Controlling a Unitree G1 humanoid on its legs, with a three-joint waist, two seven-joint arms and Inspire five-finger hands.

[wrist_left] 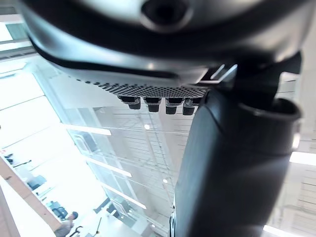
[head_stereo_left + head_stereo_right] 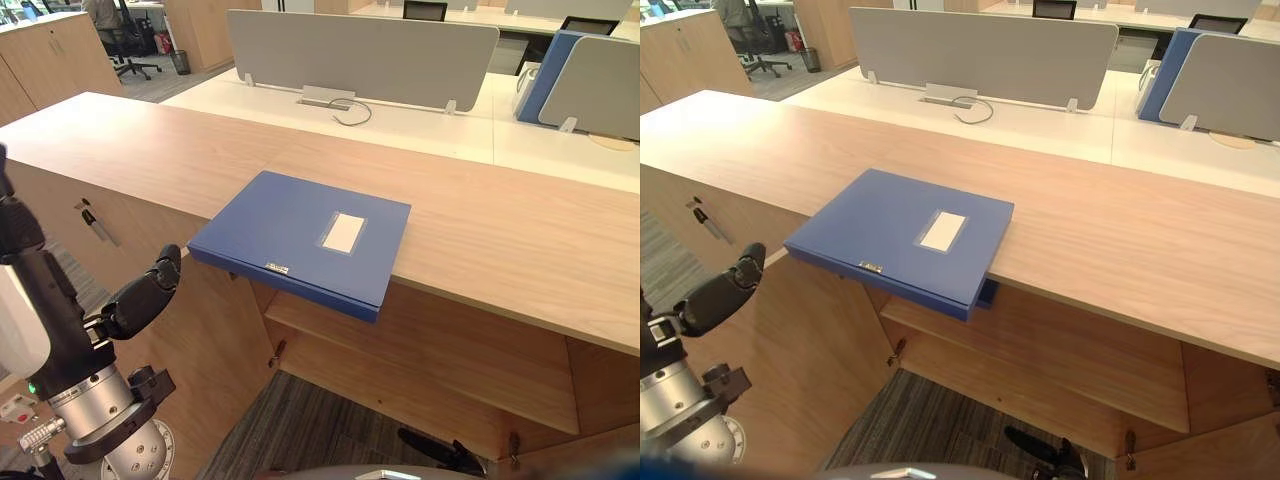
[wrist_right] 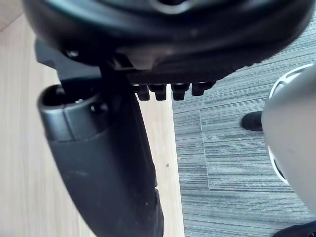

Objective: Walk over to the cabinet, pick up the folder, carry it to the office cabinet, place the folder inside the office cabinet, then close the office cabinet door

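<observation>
Left eye view: blue folder (image 2: 300,240), flat on the wooden cabinet top (image 2: 500,230), its near edge overhanging the front; white label (image 2: 342,232) at its centre. Open shelf (image 2: 430,350) below. Left hand (image 2: 140,298), near left, apart from the folder, fingers loosely spread, empty. Right hand (image 3: 103,163), right wrist view: over grey carpet (image 3: 237,173), thumb straight, fingers unbent, empty. Grey divider panel (image 2: 360,50) at far side.

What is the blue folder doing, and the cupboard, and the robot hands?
blue folder: shut, lying flat on the cabinet, near corner poking over the edge.
cabinet: front open under the folder, shelf showing.
left robot hand: open, holding nothing, beside the cabinet front.
right robot hand: open, holding nothing.
</observation>
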